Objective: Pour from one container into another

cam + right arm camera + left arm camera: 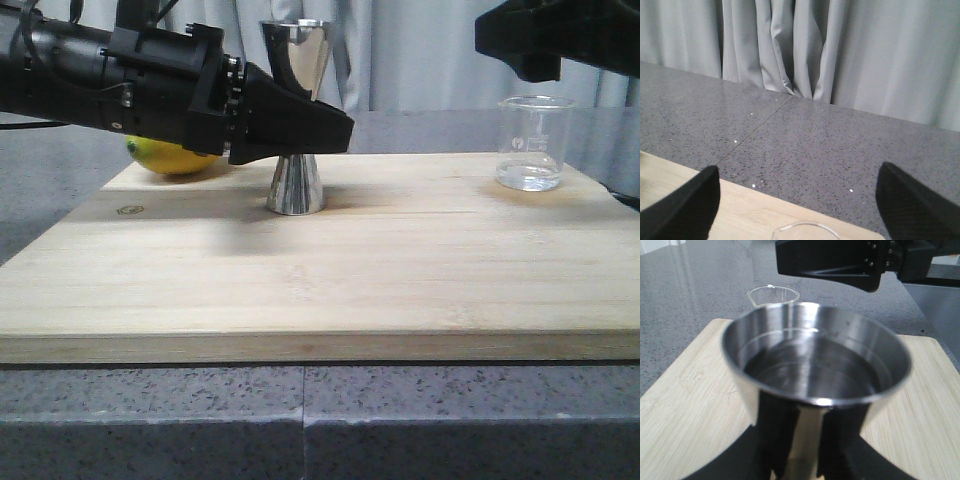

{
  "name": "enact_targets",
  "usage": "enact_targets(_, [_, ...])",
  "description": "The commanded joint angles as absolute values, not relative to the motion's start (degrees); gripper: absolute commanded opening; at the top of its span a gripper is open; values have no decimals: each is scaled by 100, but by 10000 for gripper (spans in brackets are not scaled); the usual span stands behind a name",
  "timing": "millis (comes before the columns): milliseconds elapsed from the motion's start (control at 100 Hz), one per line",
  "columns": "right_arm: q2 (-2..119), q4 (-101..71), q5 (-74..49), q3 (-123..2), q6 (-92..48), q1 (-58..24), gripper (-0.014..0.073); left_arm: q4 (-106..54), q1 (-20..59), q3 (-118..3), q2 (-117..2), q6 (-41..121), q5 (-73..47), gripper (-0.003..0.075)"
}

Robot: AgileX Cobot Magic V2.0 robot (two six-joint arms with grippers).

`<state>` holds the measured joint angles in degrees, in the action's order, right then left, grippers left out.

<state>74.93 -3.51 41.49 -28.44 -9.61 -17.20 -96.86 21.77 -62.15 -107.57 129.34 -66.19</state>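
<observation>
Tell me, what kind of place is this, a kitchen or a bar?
Probably a staged test bench rather than a real bar: a bamboo cutting board on a grey speckled stone counter, plain grey curtains behind. A steel jigger, glass beaker and lemon suggest drink-mixing practice.

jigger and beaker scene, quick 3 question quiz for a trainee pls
1. True or false: the left gripper is closed around the jigger.
2. What is between the right gripper's fingers? A) beaker B) lemon C) nothing
3. Where does the lemon lie?

Key
1. True; its fingers clamp the jigger's waist.
2. C; the fingers are spread wide above the beaker, which stands alone on the board.
3. Behind the left arm, at the board's far left corner.
</observation>
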Motion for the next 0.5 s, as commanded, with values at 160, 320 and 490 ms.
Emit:
enact_targets(160, [7338, -286, 4656, -2978, -1002, -1686, 575, -9956, 2155, -6343, -10541, 12802, -6961, 299])
enact_targets(320, [7338, -286, 4656, -2978, -1002, -1686, 575, -9956, 2155, -6343, -10541, 12764, -6929, 362])
enact_targets(490, [7338, -286, 4656, -2978, -1002, -1686, 575, -9956, 2155, -6343, -10541, 12626, -6879, 441])
